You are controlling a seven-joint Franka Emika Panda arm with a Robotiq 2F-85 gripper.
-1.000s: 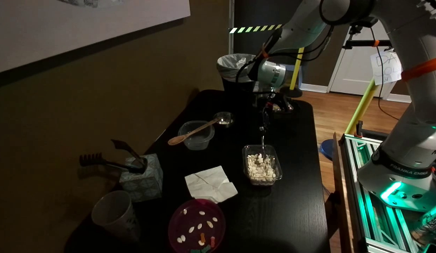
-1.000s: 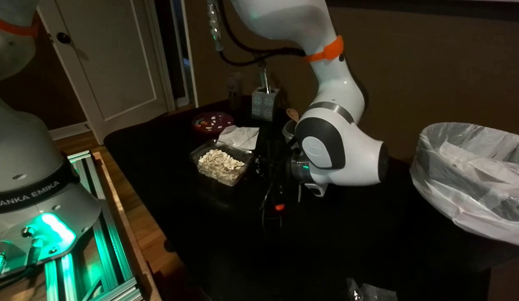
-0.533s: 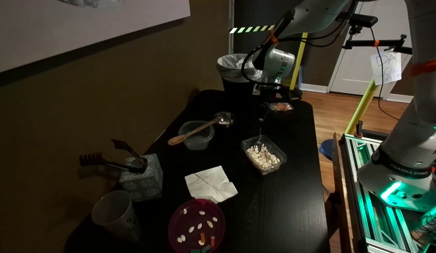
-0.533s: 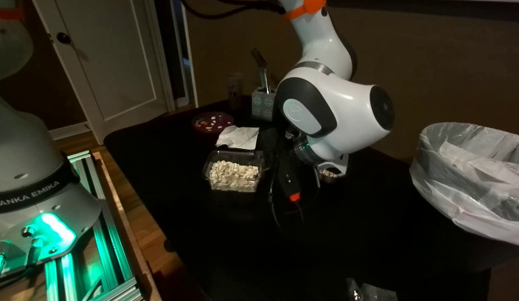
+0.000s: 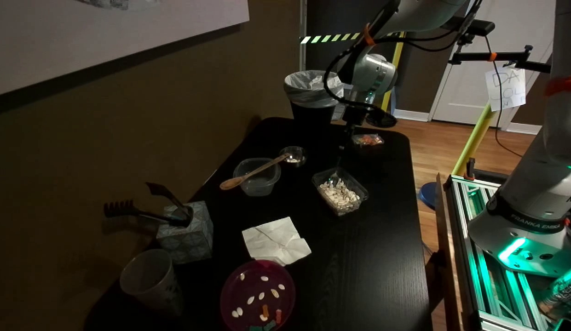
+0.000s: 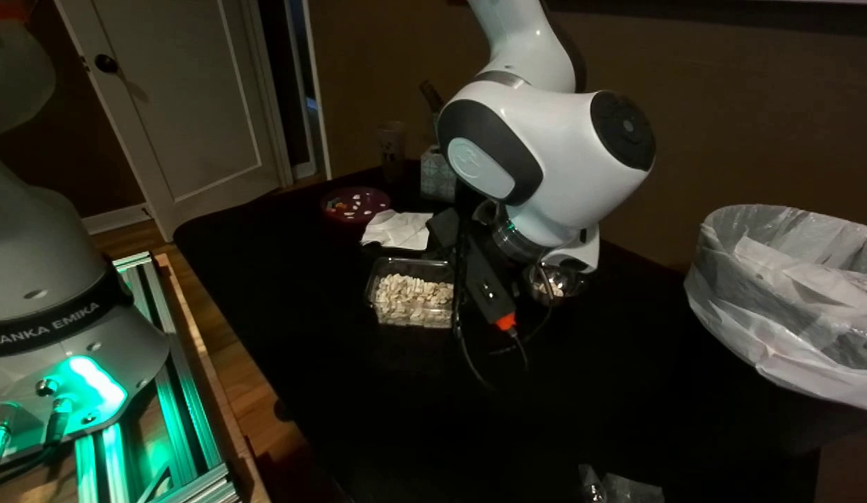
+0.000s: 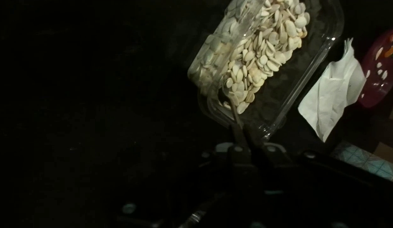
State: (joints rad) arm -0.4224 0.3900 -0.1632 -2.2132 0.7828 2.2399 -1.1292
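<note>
- The end effector (image 7: pixel 244 130) is clamped on the handle of a metal utensil (image 7: pixel 234 110), its jaws drawn close together.
- Ahead of the end effector, the metal utensil slants into a clear plastic container (image 7: pixel 294 95), its head among pale flat seeds (image 7: pixel 263 53); whether it is a fork or a spoon cannot be told.
- The clear plastic container sits just beyond the end effector, over the black counter (image 5: pixel 368 276).
- Right of the end effector in the wrist view, past the container, lies a creased white napkin (image 7: pixel 332 91).
- Farther out from the end effector, next to the napkin, is a magenta plate (image 5: pixel 237 289) with scattered seeds (image 5: pixel 261 295) and small coloured pieces (image 5: pixel 265 311).
- Near the end effector in an exterior view, off to its side, stand a small bowl (image 5: pixel 301 156) and a clear tub (image 5: pixel 260 188), a wooden spoon (image 5: pixel 255 172) across the tub.
- Well apart from the end effector is a patterned box (image 5: pixel 188 239) holding dark utensils (image 5: pixel 149 214).
</note>
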